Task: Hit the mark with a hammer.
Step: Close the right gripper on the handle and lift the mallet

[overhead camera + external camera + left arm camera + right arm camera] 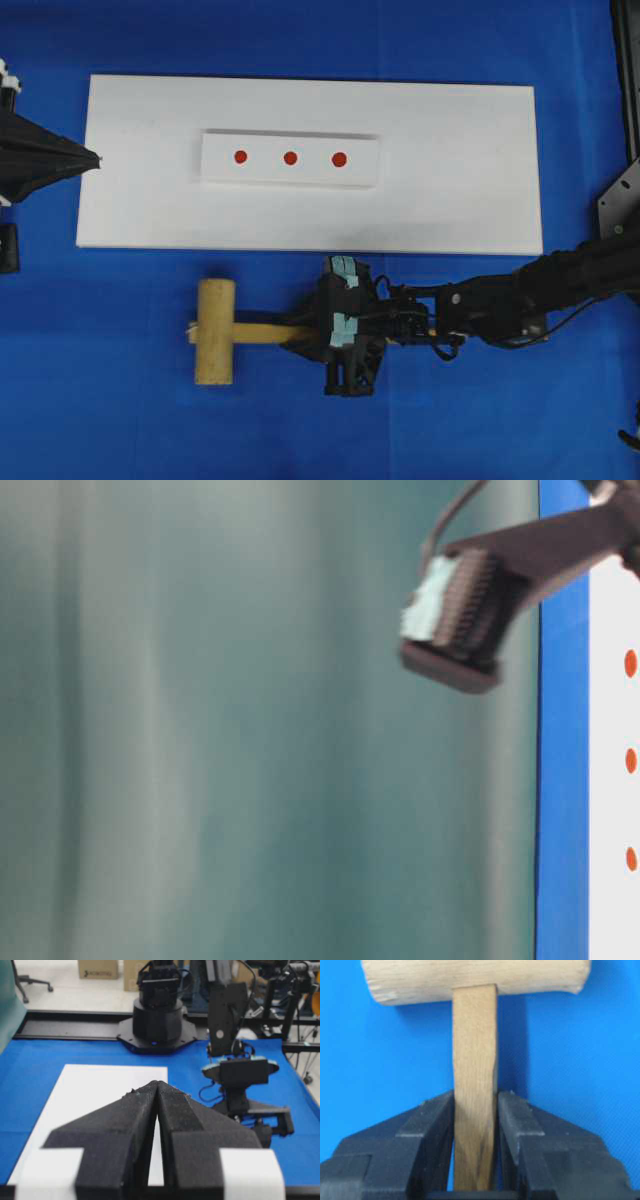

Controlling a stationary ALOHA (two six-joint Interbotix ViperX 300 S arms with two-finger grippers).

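The hammer (215, 331), a pale wooden mallet, lies flat on the blue table in front of the white board (460, 200). Its thick head points left and its flat handle (475, 1055) runs right. My right gripper (312, 335) is shut on that handle about midway along, and both fingers (435, 1125) press its sides. Three red marks (290, 158) sit in a row on a raised white strip (365, 165) in the middle of the board. My left gripper (95, 158) is shut and empty at the board's left edge, its tips (157, 1085) touching.
The right arm (520, 300) reaches in from the right along the board's front edge. Its wrist (240, 1075) also shows in the left wrist view, with an arm base (157, 1015) behind it. Blue table surrounds the board.
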